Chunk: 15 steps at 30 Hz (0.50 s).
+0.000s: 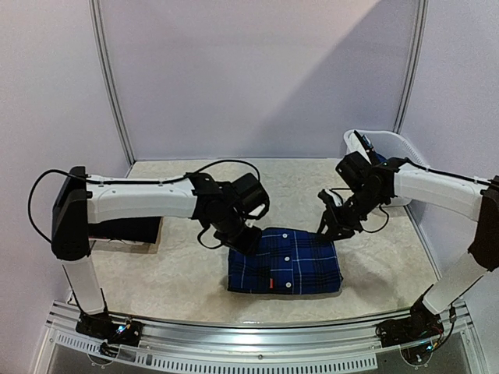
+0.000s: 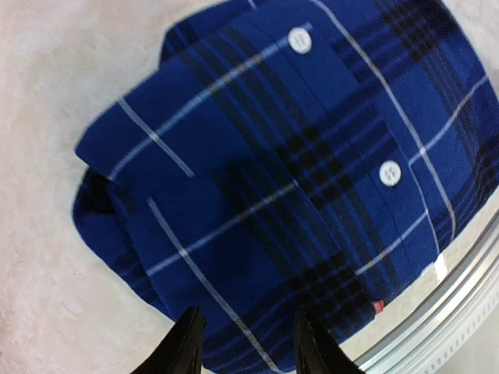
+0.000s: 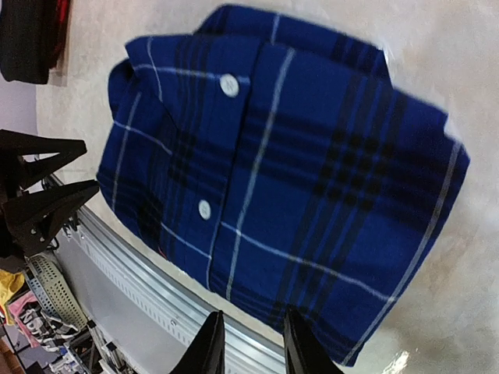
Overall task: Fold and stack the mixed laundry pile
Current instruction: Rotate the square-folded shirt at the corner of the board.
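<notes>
A blue plaid button shirt [image 1: 284, 262] lies folded into a rectangle on the table in front of the arms. My left gripper [image 1: 248, 238] hovers at its far left corner, and in the left wrist view the shirt [image 2: 296, 171] fills the frame beyond the left gripper [image 2: 248, 349], whose jaws stand apart with nothing between them. My right gripper [image 1: 327, 226] hangs at the far right corner. The right wrist view shows the right gripper [image 3: 251, 349] open above the shirt's [image 3: 288, 179] near edge. A dark garment [image 1: 129, 229] lies at the left, partly hidden behind my left arm.
A white plastic basket [image 1: 394, 148] stands at the back right behind my right arm. The table's metal rail [image 1: 257, 331] runs along the near edge, close to the shirt. The dark garment [image 3: 27, 39] shows a strip of red in the right wrist view.
</notes>
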Tool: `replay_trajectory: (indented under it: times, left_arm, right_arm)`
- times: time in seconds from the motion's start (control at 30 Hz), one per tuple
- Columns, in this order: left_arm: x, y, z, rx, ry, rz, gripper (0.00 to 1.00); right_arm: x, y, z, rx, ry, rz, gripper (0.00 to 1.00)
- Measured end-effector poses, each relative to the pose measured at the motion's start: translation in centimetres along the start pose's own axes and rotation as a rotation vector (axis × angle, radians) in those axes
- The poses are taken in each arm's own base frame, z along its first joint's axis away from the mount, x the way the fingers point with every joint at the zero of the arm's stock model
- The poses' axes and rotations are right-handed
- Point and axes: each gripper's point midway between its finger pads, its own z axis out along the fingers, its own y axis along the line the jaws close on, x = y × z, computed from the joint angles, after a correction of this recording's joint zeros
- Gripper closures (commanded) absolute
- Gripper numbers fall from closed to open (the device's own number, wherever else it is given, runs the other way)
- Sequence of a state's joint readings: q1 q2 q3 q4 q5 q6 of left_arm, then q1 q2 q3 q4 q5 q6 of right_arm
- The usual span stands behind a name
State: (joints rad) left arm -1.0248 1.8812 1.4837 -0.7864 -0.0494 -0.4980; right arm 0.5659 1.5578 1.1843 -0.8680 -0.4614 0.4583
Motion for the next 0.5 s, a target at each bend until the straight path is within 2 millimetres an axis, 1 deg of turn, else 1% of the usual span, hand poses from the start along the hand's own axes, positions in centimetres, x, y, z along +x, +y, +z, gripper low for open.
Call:
replay_trajectory:
  times: [0.03,0.07,0.13,0.2,0.37,0.5]
  left_arm:
    - [0.8,-0.6,0.3,0.006,0.015,0.016,0.61]
    - [1.6,-1.0,0.7,0.012,0.032,0.029,0.61]
    - [2.8,-1.6,1.1,0.021,0.052,0.05,0.61]
    - [3.4,-2.1,1.4,0.028,0.065,0.062,0.61]
    - [4.0,-2.8,2.6,0.043,0.08,0.073,0.61]
    - [5.0,-2.9,3.9,0.039,0.107,0.078,0.62]
  right_arm:
    - [1.2,-0.3,0.2,0.005,0.014,0.017,0.73]
    - [1.9,-0.7,0.4,0.011,0.024,0.037,0.73]
    - [3.7,-2.0,1.0,0.032,0.05,0.093,0.73]
    - [4.8,-2.9,1.8,0.046,0.071,0.127,0.73]
    - [7.0,-5.1,3.7,0.072,0.113,0.194,0.74]
    - [7.7,-5.9,4.7,0.075,0.127,0.219,0.74]
